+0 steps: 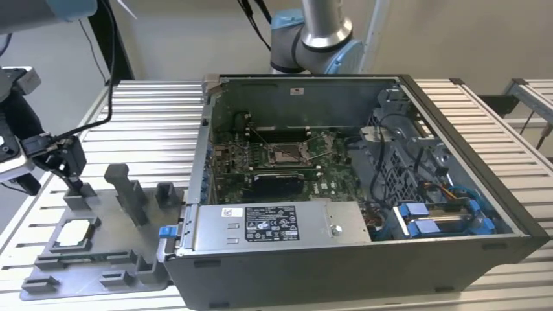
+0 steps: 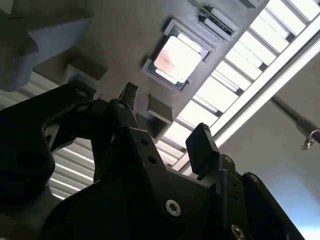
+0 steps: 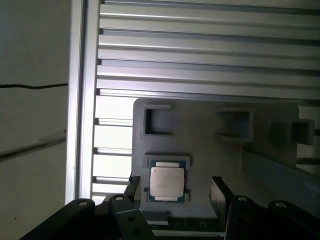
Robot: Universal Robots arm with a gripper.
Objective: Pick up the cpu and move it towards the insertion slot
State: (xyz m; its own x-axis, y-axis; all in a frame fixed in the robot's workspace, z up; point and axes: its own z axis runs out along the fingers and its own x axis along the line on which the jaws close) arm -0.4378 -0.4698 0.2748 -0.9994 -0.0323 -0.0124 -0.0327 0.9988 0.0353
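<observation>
The cpu (image 1: 74, 232) is a small pale silvery square lying flat in a recess of the grey plastic fixture (image 1: 121, 259) at the exterior view's left. My gripper (image 1: 74, 183) hangs a little above the fixture, just behind the cpu and apart from it. In both wrist views its two black fingers (image 3: 218, 192) stand open, with the cpu (image 3: 167, 182) seen below and between them and nothing held. The cpu (image 2: 178, 59) appears beyond the fingertips (image 2: 202, 145). The insertion slot (image 1: 285, 153) is a silver-framed socket on the motherboard inside the open computer case.
The open computer case (image 1: 449, 214) fills the middle and right of the slatted metal table (image 1: 155, 110). Grey upright posts (image 1: 129, 193) rise from the fixture between the gripper and the case wall. A power supply (image 1: 268, 227) and blue cables (image 1: 432, 217) sit along the case front.
</observation>
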